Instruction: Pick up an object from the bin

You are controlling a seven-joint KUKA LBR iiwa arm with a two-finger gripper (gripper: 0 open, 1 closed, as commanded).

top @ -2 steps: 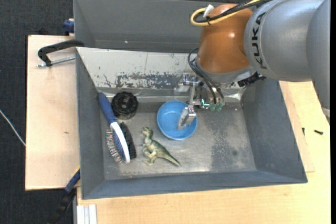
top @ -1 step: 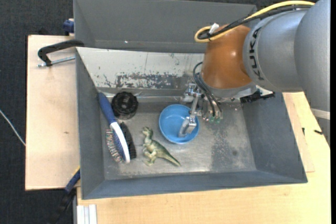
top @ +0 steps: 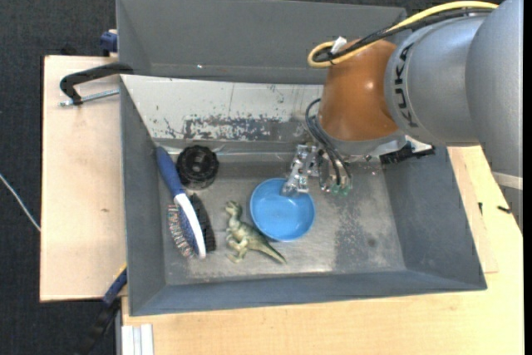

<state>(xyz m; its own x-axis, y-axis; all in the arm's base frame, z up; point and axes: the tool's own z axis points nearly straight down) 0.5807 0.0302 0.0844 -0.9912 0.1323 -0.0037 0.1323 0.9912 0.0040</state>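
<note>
The gripper hangs low over the middle of the bin, spread open with nothing between its fingers, right at the back rim of a shallow blue bowl. The bowl looks like light, stiff, slippery plastic, so I'd pinch its thin rim. A toy dinosaur and a brush lie nearer the left wall.

You have a grey metal bin, matt, its back wall scuffed and speckled. The blue bowl looks smooth, glossy plastic. The dinosaur reads as dull plastic; the brush has a smooth blue plastic handle.
</note>
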